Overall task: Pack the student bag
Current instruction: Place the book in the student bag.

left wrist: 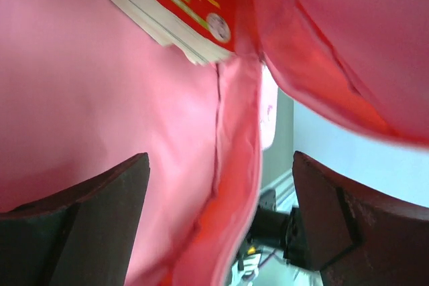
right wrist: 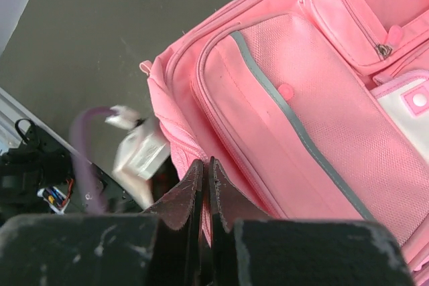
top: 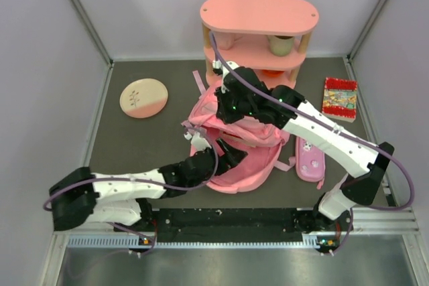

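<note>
The student bag (top: 241,145), a large pink backpack, lies in the middle of the table with its mouth facing the arms. My right gripper (top: 231,102) is above it, shut on a fold of pink fabric at the bag's rim (right wrist: 206,165) and holding that edge up. The bag's front pockets (right wrist: 301,98) fill the right wrist view. My left gripper (top: 216,157) reaches into the bag's mouth. Its fingers stand wide open (left wrist: 221,165) inside the pink lining (left wrist: 100,98), gripping nothing. A red book with white page edges (left wrist: 181,5) lies inside the bag ahead of the left fingers.
A pink three-tier shelf (top: 258,15) with a cup (top: 281,45) stands behind the bag. On the left lies a pink-and-cream plate (top: 143,98). To the right of the bag are a purple-pink pencil case (top: 310,162) and a red patterned notebook (top: 340,98).
</note>
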`<control>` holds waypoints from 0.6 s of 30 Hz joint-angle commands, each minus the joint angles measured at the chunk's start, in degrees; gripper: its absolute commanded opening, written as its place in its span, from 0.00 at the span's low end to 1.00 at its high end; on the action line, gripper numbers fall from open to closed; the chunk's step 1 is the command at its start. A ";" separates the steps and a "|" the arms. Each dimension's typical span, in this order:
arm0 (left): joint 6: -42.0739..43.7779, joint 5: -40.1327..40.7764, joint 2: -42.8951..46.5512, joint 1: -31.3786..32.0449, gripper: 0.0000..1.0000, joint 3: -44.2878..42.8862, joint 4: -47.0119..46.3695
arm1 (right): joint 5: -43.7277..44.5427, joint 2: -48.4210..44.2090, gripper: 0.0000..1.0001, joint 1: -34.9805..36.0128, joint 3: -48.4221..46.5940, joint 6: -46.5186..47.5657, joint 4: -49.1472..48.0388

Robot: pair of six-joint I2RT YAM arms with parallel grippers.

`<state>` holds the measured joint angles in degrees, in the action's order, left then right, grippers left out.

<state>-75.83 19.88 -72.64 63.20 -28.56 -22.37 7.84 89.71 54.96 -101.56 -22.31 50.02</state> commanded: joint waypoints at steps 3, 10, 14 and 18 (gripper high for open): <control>8.68 17.51 19.27 11.48 0.92 -1.06 22.09 | 0.17 -4.28 0.00 -0.73 4.86 -2.03 -7.65; 5.00 28.02 35.00 18.01 0.90 -4.75 44.85 | -4.31 -10.87 0.00 -0.56 24.80 -7.84 -17.67; 4.38 30.74 38.19 18.80 0.89 -8.34 53.20 | -5.20 -14.21 0.00 -0.29 30.88 -10.56 -20.13; 5.96 35.22 38.89 18.89 0.91 -11.95 59.18 | -5.37 -17.28 0.10 -0.20 35.55 -12.41 -21.37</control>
<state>-70.32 47.72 -34.28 81.71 -35.83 26.46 1.39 77.54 55.00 -68.05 -32.03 33.74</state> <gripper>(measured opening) 0.899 0.039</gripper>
